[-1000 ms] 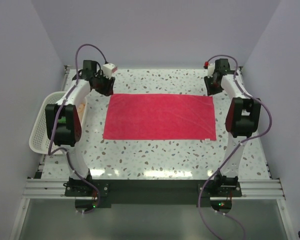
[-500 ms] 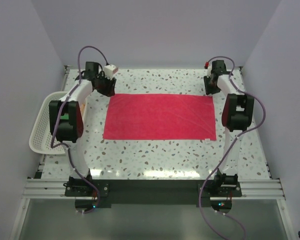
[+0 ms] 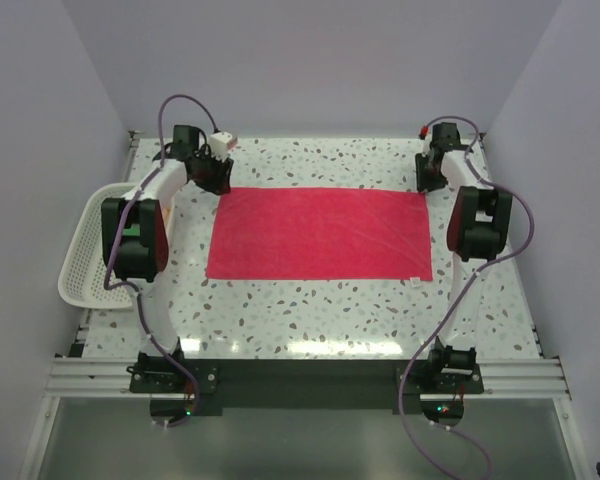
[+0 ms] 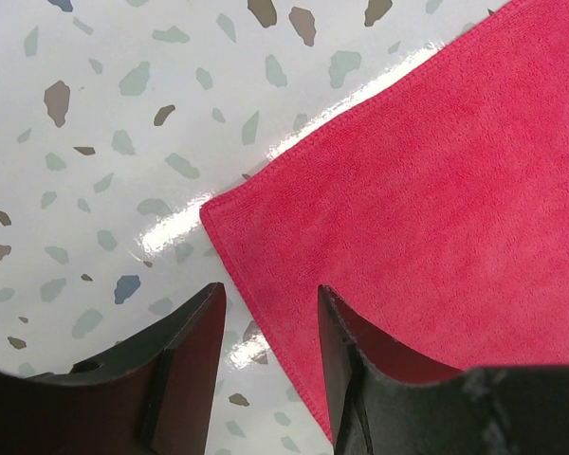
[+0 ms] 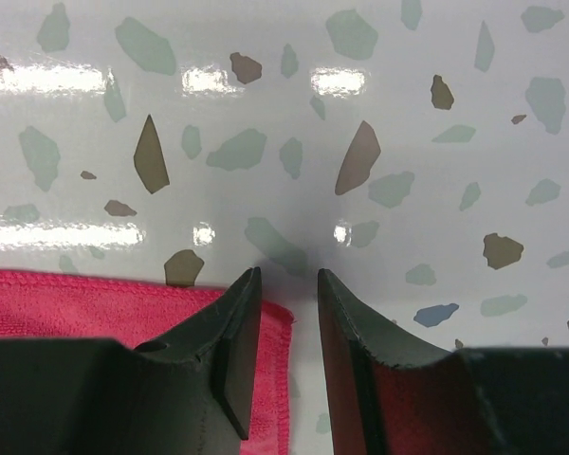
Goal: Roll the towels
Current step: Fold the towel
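The towel (image 3: pixel 318 233) is shown plain pink-red; the tabletop (image 3: pixel 310 308) white, flecked with grey, brown and blue chips; the basket (image 3: pixel 75 270) at its left edge white mesh.

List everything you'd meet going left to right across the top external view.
white mesh basket → left pincer → pink-red towel → right pincer
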